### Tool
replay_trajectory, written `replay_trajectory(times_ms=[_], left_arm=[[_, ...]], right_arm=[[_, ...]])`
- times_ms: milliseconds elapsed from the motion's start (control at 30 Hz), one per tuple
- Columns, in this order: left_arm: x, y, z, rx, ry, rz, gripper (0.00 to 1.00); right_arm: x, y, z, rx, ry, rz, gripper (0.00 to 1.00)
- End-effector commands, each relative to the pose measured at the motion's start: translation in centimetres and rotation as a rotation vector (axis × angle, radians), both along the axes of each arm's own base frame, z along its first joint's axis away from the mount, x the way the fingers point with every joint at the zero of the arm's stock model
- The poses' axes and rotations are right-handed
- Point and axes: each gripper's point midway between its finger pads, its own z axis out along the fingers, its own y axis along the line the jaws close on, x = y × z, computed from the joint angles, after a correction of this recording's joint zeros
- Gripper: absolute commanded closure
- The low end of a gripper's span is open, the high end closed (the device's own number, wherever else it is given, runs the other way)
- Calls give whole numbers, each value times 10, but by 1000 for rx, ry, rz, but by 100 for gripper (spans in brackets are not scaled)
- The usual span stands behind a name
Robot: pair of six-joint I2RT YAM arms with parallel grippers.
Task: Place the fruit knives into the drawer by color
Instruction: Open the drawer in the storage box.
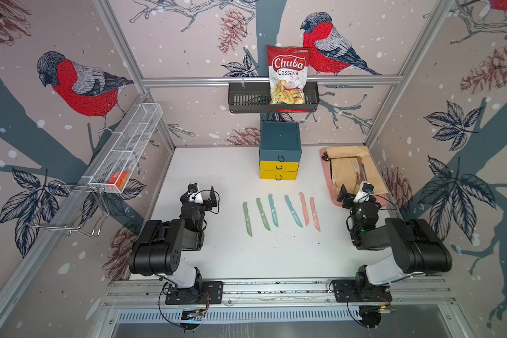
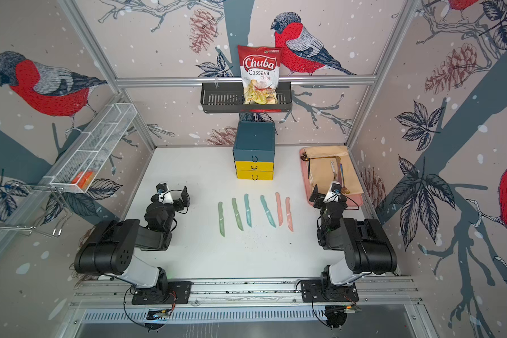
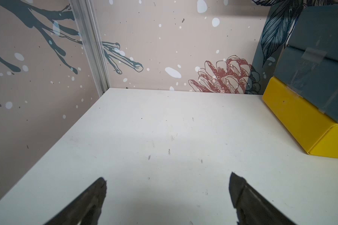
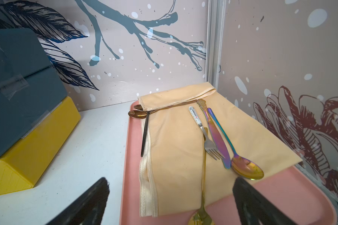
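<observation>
So nothing's sorted yet. All six fruit knives [image 1: 293, 211] lie flat in a row in the middle of the table [image 1: 231, 257]: green pair [image 1: 247, 218] at the 9 o'clock end, teal pair [image 1: 273, 210] in the centre, pink pair [image 1: 315, 214] at the 3 o'clock end. The drawer chest [image 1: 280, 152] sits at 12 o'clock from them, all three drawers shut. The left gripper [image 3: 167, 178] hangs at 9 o'clock of the row, the right gripper [image 4: 171, 180] at 3 o'clock over the edge of the pink tray [image 4: 129, 155]. Both have fingers [image 3: 90, 198] spread wide and hold nothing.

Where it could go sideways, probably: the knives are thin and flat, so a pinch may skid off, and they're close enough that wide jaws could knock a neighbour askew. The loop pulls [image 1: 281, 159] are tiny, and a tug might drag the whole chest instead of opening a drawer. Green and teal look alike, easy to mix. And the right arm is parked by the tray's cutlery [image 4: 217, 140], which isn't part of the job.
</observation>
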Motion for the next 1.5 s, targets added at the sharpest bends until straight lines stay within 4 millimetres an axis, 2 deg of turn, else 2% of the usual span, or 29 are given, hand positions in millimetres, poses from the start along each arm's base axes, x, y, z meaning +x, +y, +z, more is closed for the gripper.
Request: replay_trajectory(times_ms=[0, 367, 600, 700, 867, 933, 1033, 1167, 1300, 1467], left_arm=[[1, 1, 6, 5, -24, 5, 0], [0, 0, 7, 6, -28, 1, 2], [3, -8, 6, 18, -18, -47, 2], [3, -8, 6, 16, -20, -48, 6], [15, -18, 13, 32, 27, -107, 8], [22, -23, 20, 44, 59, -125, 8], [26, -33, 36, 82, 59, -152, 8], [34, -61, 66, 115, 52, -229, 3], [45, -80, 91, 47, 106, -251, 3], [48, -96, 117, -130, 149, -261, 3]], right_arm=[[0, -1, 6, -5, -23, -11, 0], [0, -1, 5, -4, -19, -9, 0], [1, -1, 5, -3, -20, -7, 0], [0, -1, 6, -5, -25, -11, 0], [-5, -8, 15, -26, -45, -98, 0], [-5, -11, 21, -43, -38, -157, 0], [-1, -4, 32, -103, -18, -191, 0], [7, 10, 42, -138, 31, -231, 0], [25, 36, 38, -62, 190, -195, 0], [32, 73, 38, 106, 305, -138, 0]])
